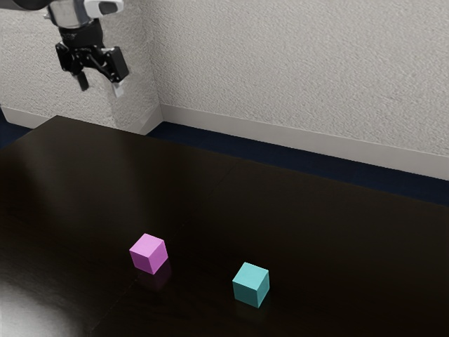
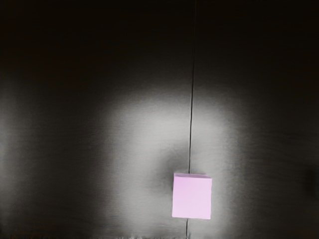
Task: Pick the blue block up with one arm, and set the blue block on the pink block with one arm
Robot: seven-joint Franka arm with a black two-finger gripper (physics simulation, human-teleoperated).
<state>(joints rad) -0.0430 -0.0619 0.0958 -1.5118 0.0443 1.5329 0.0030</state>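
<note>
Glossy dark desk, matt blocks, rough wall.
On my screen the desk (image 1: 316, 232) looks like a dark lacquered board, mirror-smooth. It throws a faint reflection under the pink block (image 1: 149, 253) and a white glare at lower left, and a thin seam (image 2: 192, 99) splits its sheen. The pink block and the blue block (image 1: 251, 284) look matt and smooth, like plain plastic. The wall (image 1: 302, 63) at upper right is rough, stippled plaster.

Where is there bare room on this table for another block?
The table is bare from the pink block and blue block back to its far edge, and toward the exterior view's right. Only the gap between them is narrow.
</note>
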